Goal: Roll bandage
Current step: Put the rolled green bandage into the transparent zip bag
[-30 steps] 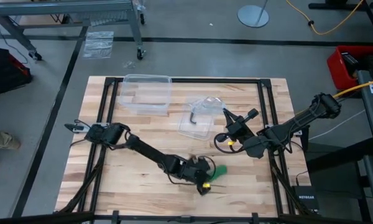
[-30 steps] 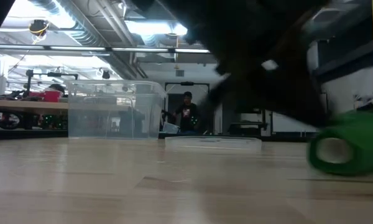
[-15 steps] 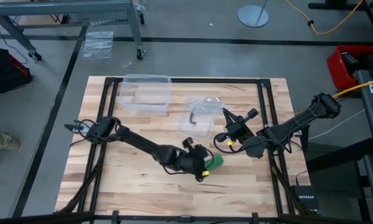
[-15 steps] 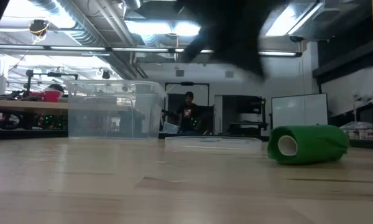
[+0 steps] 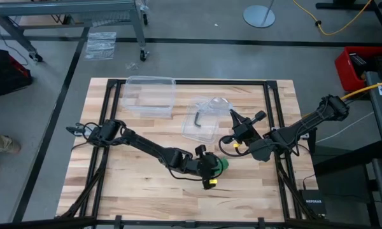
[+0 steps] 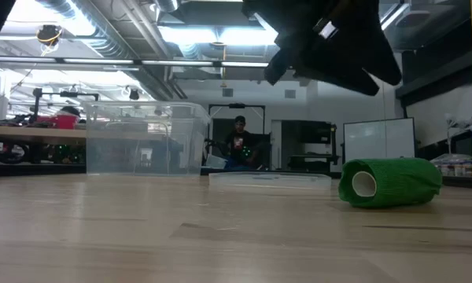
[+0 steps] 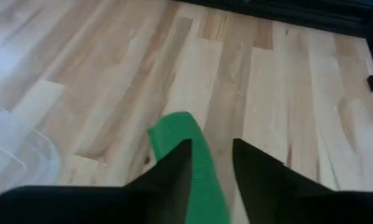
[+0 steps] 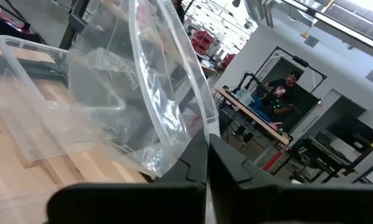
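Low view: bandage rolled, lying free. My left gripper hovers well above it, fingers parted; right gripper pinched on clear bag. Risk: a nudge sends the roll away.

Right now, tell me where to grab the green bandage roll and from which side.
Take the bandage roll across its round body, coming straight down from above. It lies on its side on the table, hollow end facing the low camera, so its curved flanks are free. The left tool hangs well above it, open; the roll shows between its fingers in the wrist view.
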Tool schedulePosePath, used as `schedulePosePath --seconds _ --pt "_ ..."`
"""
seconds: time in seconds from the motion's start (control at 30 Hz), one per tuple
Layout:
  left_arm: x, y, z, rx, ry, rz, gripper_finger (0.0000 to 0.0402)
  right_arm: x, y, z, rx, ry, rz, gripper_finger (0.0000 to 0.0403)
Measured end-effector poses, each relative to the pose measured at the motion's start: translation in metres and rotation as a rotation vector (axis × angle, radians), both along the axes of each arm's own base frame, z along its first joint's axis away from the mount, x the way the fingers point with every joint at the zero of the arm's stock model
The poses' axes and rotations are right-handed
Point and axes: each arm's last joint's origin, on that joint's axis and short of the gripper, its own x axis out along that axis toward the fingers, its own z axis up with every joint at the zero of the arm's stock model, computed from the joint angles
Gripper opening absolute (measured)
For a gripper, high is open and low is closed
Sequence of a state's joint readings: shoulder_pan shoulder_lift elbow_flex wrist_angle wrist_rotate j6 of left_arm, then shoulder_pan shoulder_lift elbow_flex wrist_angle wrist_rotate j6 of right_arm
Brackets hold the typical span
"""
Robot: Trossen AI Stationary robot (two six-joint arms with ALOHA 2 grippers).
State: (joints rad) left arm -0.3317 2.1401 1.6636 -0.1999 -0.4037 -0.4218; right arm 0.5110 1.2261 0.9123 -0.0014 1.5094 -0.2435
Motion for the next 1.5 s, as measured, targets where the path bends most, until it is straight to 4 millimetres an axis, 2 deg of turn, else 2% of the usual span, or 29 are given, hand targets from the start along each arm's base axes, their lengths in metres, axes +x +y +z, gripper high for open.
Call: schedulePosePath --seconds 0.2,0.37,0.6,0.7,0.83,1.2,1.4,1.5 --pt "0.004 -0.002 -0.018 -0.077 0.020 0.041 0.0192 -0.006 -0.003 0.007 0.010 -0.020 -0.001 0.0005" --pt "0.007 0.000 -0.035 -0.094 0.059 0.059 0.0220 -0.012 -0.007 0.014 0.028 -0.050 0.003 0.0005" --pt "0.012 0.014 -0.038 -0.125 0.062 0.099 0.0223 -0.012 -0.007 0.015 0.043 -0.055 0.036 0.0005" --pt "0.015 0.016 -0.049 -0.174 0.094 0.081 0.0224 -0.012 -0.006 0.015 0.049 -0.053 0.056 0.0005" --pt "0.016 0.013 -0.069 -0.241 0.152 0.062 0.0224 -0.012 -0.006 0.015 0.050 -0.053 0.059 0.0005" --pt "0.016 0.013 -0.072 -0.211 0.160 0.036 0.0224 -0.012 -0.006 0.015 0.049 -0.051 0.060 0.0005" --pt "0.023 0.006 -0.091 -0.279 0.153 -0.052 0.0222 -0.012 -0.006 0.014 0.046 -0.046 0.060 0.0005" --pt "0.026 0.003 -0.094 -0.288 0.125 -0.077 0.0205 -0.012 -0.006 0.014 0.042 -0.039 0.057 0.0005"
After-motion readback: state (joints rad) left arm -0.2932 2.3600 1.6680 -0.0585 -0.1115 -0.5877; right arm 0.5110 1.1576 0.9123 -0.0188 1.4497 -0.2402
